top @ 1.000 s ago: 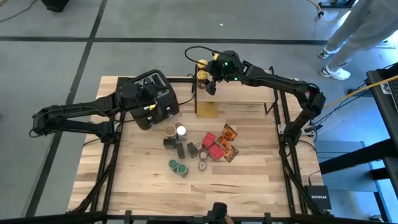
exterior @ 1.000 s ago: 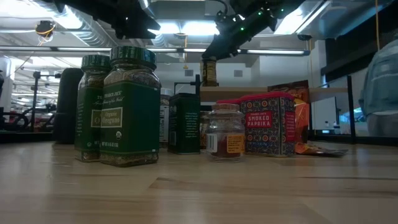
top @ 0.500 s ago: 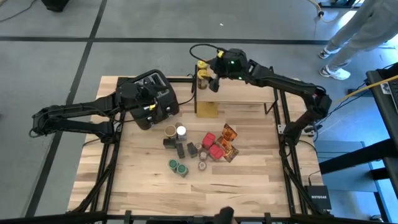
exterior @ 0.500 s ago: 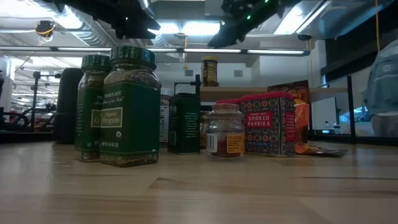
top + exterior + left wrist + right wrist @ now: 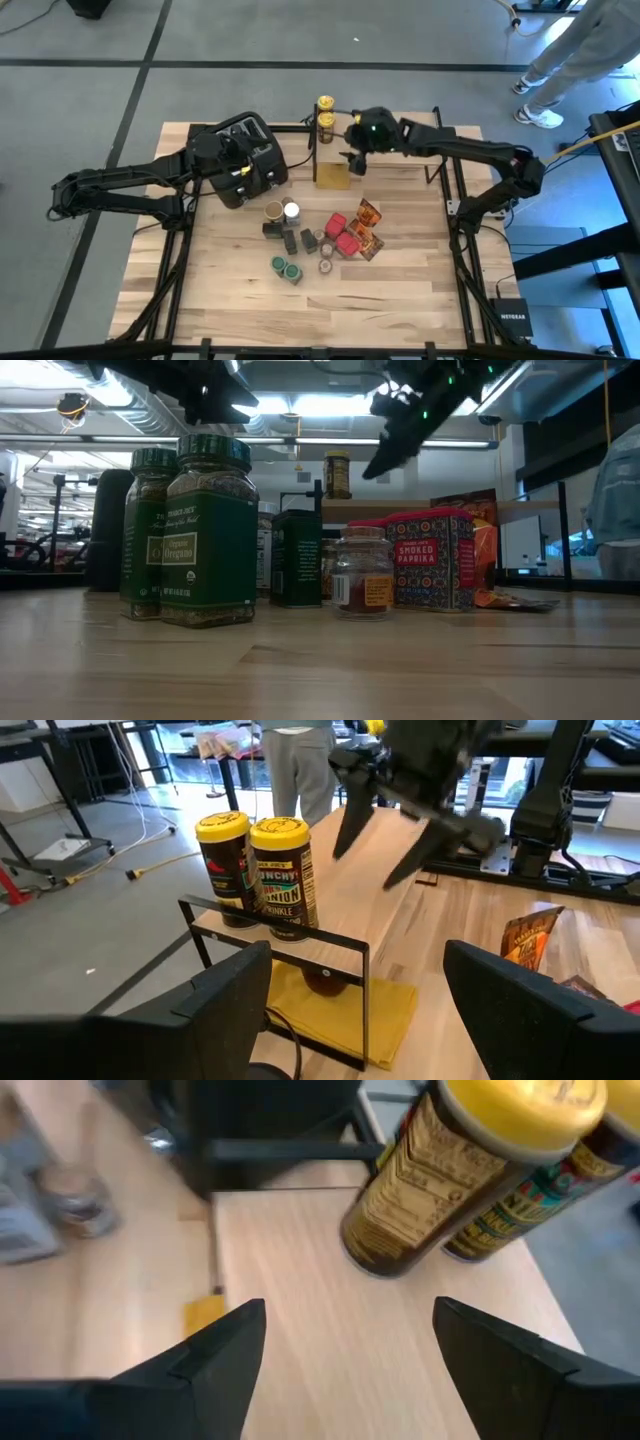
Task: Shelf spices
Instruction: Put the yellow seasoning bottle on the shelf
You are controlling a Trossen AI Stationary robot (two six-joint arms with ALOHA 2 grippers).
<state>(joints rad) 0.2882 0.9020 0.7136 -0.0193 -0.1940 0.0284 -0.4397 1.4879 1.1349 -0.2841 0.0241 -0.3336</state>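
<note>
Two yellow-lidded jars (image 5: pixel 325 112) stand side by side at one end of the shelf (image 5: pixel 400 148), touching or nearly so, and the right gripper (image 5: pixel 353 160) hangs above the plank just beside them, fingers spread wide apart and holding nothing. Over by the black toaster (image 5: pixel 255 150) the left gripper (image 5: pixel 238 183) waits, its fingers apart and empty as well. Down on the tabletop (image 5: pixel 220 290) the other spices sit in a cluster: green-lidded jars (image 5: pixel 285 268), red paprika tins (image 5: pixel 341 234), a white-lidded jar (image 5: pixel 291 210), orange foil packets (image 5: pixel 367 225). A yellow cloth (image 5: pixel 333 176) lies under the shelf. A person (image 5: pixel 575 55) stands beyond the table's far corner.
</note>
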